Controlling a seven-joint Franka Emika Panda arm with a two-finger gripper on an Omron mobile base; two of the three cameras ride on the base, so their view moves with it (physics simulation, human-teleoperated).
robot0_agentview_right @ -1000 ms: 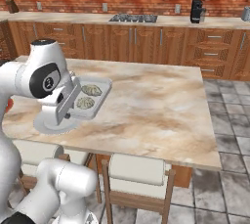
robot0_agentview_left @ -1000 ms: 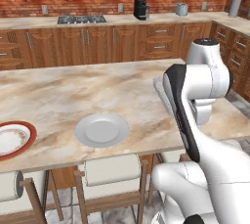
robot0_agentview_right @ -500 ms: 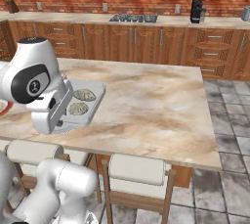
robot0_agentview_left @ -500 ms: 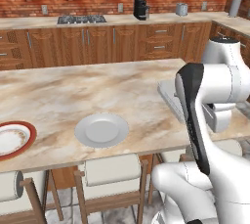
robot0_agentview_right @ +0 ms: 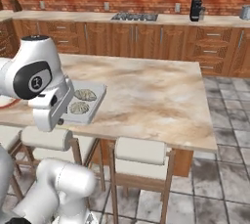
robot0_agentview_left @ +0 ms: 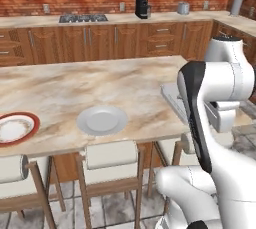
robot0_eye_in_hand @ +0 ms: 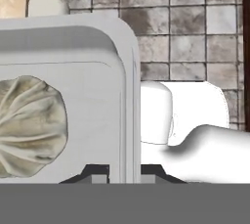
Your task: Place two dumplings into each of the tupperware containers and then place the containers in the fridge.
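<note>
My gripper (robot0_eye_in_hand: 124, 172) is shut on the rim of a pale whitish-grey tupperware container (robot0_eye_in_hand: 73, 71). A mottled beige dumpling (robot0_eye_in_hand: 29, 130) lies inside it. In the right base view the container (robot0_agentview_right: 95, 101) hangs level at the near left part of the marble counter (robot0_agentview_right: 156, 96). It carries two dumplings (robot0_agentview_right: 85, 94), and the gripper (robot0_agentview_right: 64, 116) holds its near end. In the left base view the arm hides most of the container (robot0_agentview_left: 170, 95). The fridge is out of view.
A round pale grey plate (robot0_agentview_left: 102, 120) and a red-rimmed plate (robot0_agentview_left: 15, 128) sit near the counter's front edge. Padded stools (robot0_agentview_right: 141, 152) stand under that edge. Wooden cabinets with a hob (robot0_agentview_right: 134, 16) and a black coffee machine (robot0_agentview_right: 196, 9) line the back wall. Tiled floor (robot0_agentview_right: 229, 169) lies right.
The whole picture has shifted a little, so the camera has moved. The arm's upper part has swung toward the near side of the counter, with the container still in the grip.
</note>
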